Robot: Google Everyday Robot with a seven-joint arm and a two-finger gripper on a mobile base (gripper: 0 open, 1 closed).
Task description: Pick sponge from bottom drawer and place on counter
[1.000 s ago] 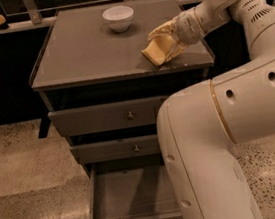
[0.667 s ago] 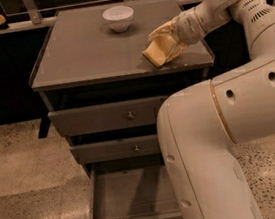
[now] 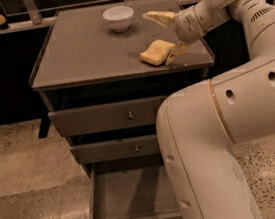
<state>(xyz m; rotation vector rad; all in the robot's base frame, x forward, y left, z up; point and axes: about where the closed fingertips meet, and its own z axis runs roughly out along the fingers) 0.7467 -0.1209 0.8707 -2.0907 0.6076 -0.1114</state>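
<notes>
Two fingers of the gripper (image 3: 166,34) are spread wide. One finger (image 3: 158,17) points out above the counter (image 3: 79,48). The other runs low along the right edge of the sponge (image 3: 156,52). Whether that lower finger touches the sponge cannot be determined. Nothing is clamped between the fingers.

The sponge lies flat on the counter, just below and to the left of the gripper's midpoint, near the front right corner of the top. The white bowl (image 3: 118,18) stands further to the gripper's left, well apart from the sponge.

Far below the gripper, the bottom drawer (image 3: 133,192) is pulled out, and its visible floor holds no sponge. The robot's arm (image 3: 208,147) covers the drawer's right portion. The two upper drawers (image 3: 108,116) are closed.

Step assessment: the placing step appears complete or in its final phase, since the sponge rests on the counter unsupported.

Next move: withdraw the gripper up and to the right, away from the sponge. Keep the fingers apart so the lower finger does not drag the sponge toward the front edge.
</notes>
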